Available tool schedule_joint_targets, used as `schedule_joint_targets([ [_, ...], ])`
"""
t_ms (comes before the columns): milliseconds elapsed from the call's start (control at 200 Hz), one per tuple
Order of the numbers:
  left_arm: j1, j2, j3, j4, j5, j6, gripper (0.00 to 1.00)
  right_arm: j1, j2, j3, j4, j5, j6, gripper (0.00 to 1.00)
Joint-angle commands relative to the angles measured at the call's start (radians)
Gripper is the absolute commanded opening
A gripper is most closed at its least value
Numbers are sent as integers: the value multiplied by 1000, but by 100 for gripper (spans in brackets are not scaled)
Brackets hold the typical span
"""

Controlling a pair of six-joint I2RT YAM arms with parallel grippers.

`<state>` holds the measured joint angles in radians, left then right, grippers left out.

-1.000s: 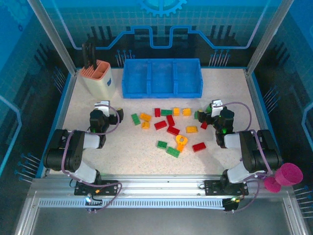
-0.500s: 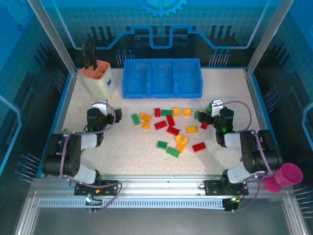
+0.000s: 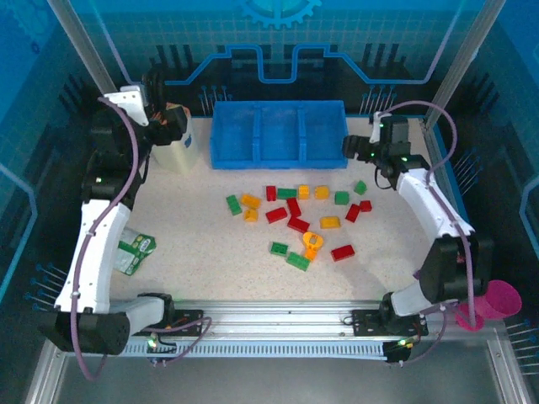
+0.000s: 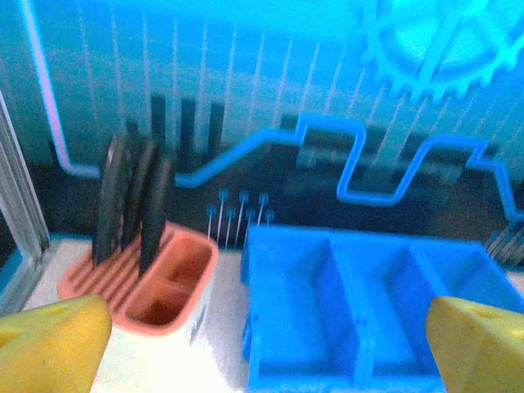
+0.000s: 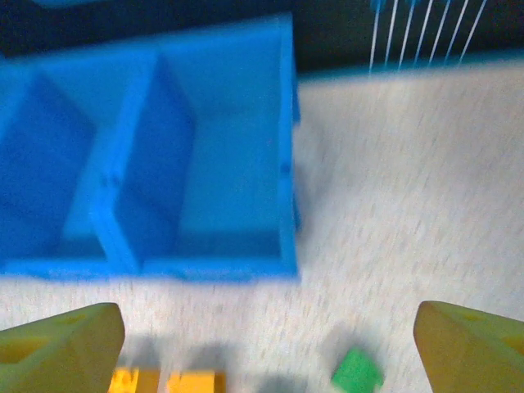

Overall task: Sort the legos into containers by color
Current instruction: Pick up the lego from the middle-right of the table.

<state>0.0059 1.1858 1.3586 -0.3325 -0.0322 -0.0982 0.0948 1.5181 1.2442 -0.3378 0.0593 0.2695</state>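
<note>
Red, green and yellow-orange legos lie scattered mid-table: a red brick (image 3: 276,215), a green brick (image 3: 234,204), an orange brick (image 3: 251,201) and several more. The blue three-compartment tray (image 3: 279,159) stands at the back with nothing in its compartments. My left gripper (image 3: 168,124) hangs high beside the utensil holder, open and holding nothing; the left wrist view looks between its fingers (image 4: 53,340) at the tray (image 4: 366,372). My right gripper (image 3: 350,148) hovers at the tray's right end, open, above a green brick (image 5: 357,372) and orange bricks (image 5: 168,381).
A cream-and-salmon utensil holder (image 3: 174,139) with black handles stands left of the tray. A green-and-white snack packet (image 3: 133,252) lies near the left edge under the left arm. A pink cup (image 3: 497,299) sits outside the right front corner.
Both arms rose from their low folded pose and reached toward the back. The left gripper went to the utensil holder, the right to the tray's right end. The snack packet is now uncovered.
</note>
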Motion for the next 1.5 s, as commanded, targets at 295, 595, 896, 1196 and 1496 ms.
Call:
schedule_joint_targets([
  [295,-53,99,-58,-219,83,23,99,-12,282,186,-374,40,32,83],
  [595,-84,127,-72,-218,74,35,100,-62,453,262,-389,48,37,75],
  [896,-96,142,-59,-227,76,37,99,-66,542,319,-422,88,44,68],
  [1196,-113,153,-48,-238,75,37,100,-77,589,301,-408,71,46,52],
  [1496,-115,159,-40,-240,78,38,99,-95,591,278,-403,58,33,36],
])
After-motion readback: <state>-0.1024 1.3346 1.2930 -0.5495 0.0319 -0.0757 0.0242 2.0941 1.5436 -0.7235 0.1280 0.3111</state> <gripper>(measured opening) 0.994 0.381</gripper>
